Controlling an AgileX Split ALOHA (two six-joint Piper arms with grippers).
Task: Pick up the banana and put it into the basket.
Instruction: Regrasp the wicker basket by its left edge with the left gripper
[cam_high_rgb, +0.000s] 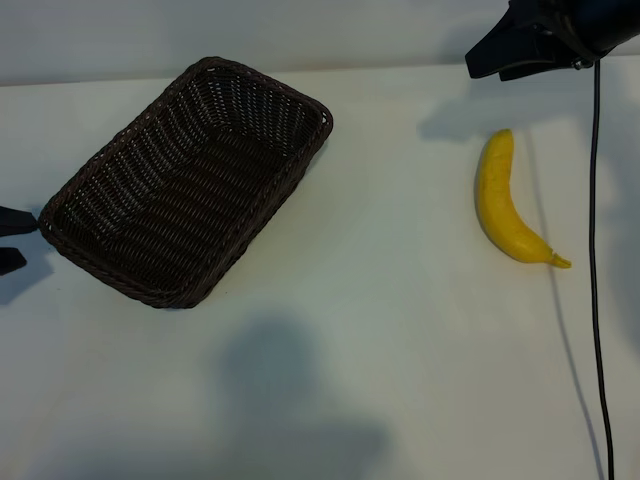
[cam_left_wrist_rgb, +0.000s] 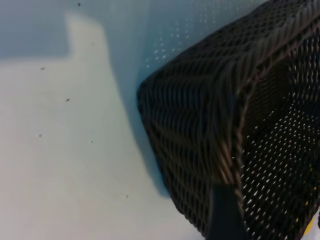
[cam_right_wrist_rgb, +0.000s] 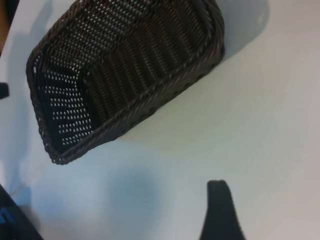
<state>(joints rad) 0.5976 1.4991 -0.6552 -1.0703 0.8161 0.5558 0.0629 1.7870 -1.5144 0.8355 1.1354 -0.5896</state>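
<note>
Approach step. The banana (cam_high_rgb: 503, 203) lies on the table (cam_high_rgb: 380, 330), well apart from the empty basket (cam_high_rgb: 190, 180). Right gripper (cam_high_rgb: 500, 58), parted and empty, hangs near the banana; left gripper (cam_high_rgb: 8, 240), also parted and empty, sits beside the basket. The next move calls for the left gripper to close on the basket's rim.

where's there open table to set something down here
Bare table runs between the basket and the banana, and all along the near edge. Tight spots: the left gripper at the basket's left corner, and the right gripper just beyond the banana.

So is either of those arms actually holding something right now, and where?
Nothing is held. The banana lies alone on the table, the basket sits untouched, and both tools stand open.
</note>
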